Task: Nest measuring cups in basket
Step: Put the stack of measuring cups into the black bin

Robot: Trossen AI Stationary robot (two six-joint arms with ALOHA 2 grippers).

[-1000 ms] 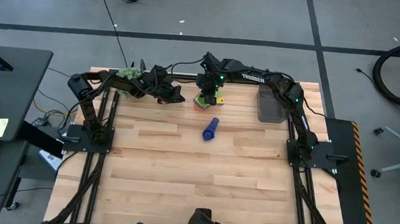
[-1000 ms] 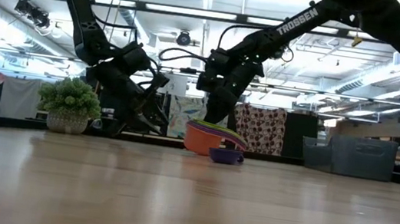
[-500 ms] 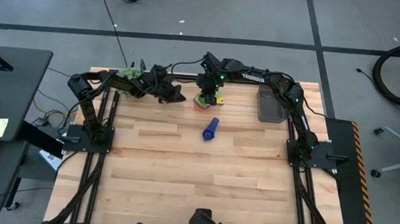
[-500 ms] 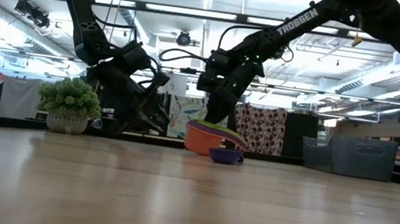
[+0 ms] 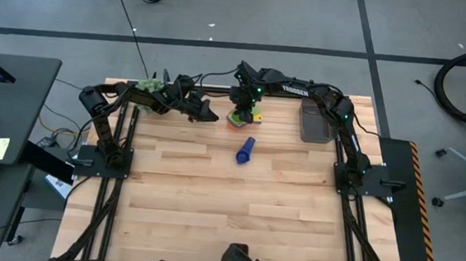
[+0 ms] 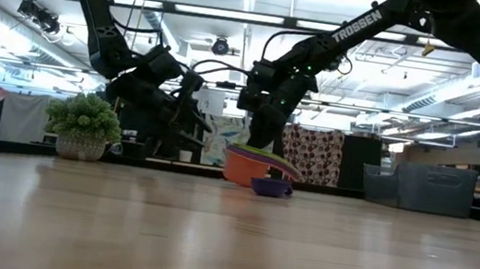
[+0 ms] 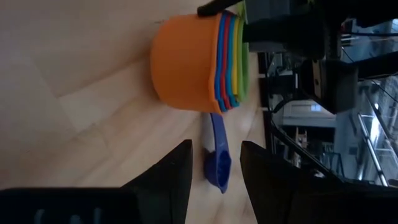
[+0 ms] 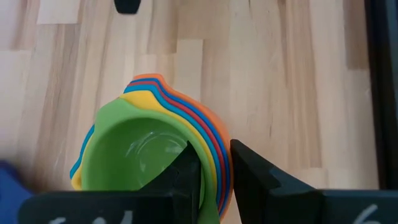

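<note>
Several measuring cups sit nested in one stack, orange outermost and green innermost, at the table's far middle. The stack also shows in the low view and the left wrist view. One dark blue cup lies apart on the table, nearer than the stack. My right gripper is above the stack, shut on its wall. My left gripper is open and empty, just left of the stack and pointing at it. The dark grey basket stands at the far right. My right gripper holds the stack's wall at the rims, pinched with one finger inside the green bowl and the other outside the orange cup. The fingers come from above, pointing down. The stack is a little tilted, with its orange bottom at the table.
A fuzzy green plant in a small pot stands at the far left corner, behind my left arm. The near half of the wooden table holds nothing. The basket also shows at the right in the low view.
My left gripper has risen a little off the table and tipped more level, still pointing toward the stack. The stack and my right gripper have kept still.
</note>
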